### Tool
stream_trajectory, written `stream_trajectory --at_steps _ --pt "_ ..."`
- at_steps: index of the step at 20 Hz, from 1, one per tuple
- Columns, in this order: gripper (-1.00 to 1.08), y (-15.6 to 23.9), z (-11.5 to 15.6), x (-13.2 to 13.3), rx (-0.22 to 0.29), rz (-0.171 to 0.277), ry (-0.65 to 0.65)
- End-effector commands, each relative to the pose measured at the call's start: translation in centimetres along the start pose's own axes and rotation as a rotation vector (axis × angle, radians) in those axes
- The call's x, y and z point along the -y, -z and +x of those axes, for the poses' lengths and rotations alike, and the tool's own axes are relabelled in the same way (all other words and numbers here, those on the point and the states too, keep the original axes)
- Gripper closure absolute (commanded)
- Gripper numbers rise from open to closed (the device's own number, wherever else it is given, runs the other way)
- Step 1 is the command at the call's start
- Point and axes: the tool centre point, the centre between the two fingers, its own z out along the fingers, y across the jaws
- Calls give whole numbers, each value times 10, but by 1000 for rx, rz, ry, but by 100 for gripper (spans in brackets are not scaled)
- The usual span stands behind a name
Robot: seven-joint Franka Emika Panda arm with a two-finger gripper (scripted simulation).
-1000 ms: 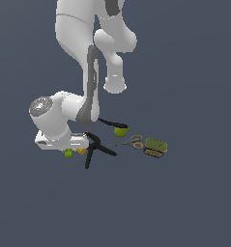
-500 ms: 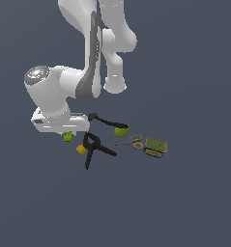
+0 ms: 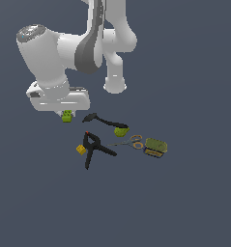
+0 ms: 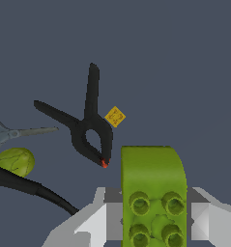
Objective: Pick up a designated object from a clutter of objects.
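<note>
A: Starting at the exterior view's left, what is the end effector (image 3: 66,114) doing?

B: It is clamped on the brick (image 3: 67,116). The wrist view shows the lime-green brick (image 4: 153,198) gripped between the two grey fingers (image 4: 95,222), studs facing the camera.

A: And where is the brick relative to the clamp (image 3: 94,148)?

B: Up and toward the exterior view's left of it, lifted clear of the counter (image 3: 184,202) and touching none of the clutter.

A: What lies next to the clamp?

B: The yellow cube (image 3: 80,149) sits just beside its middle, on the exterior view's left. In the wrist view the cube (image 4: 115,116) is right against the clamp (image 4: 86,125).

A: Moving right of the clamp?

B: The scoop (image 3: 108,123), its black bowl at the left end and its black handle running right, to a separate green fruit. Then the scissors (image 3: 130,142), and farthest from the clamp, the olive tin (image 3: 155,146), just beside the scissors' handles.
</note>
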Motion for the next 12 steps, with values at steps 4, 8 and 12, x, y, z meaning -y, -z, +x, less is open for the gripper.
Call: stream_trajectory --at_steps 4,8,12 --pt "108 49 -24 7 0 -1 0" --pt "108 86 -42 13 0 -2 0" --pt "108 121 -58 17 1 -2 0"
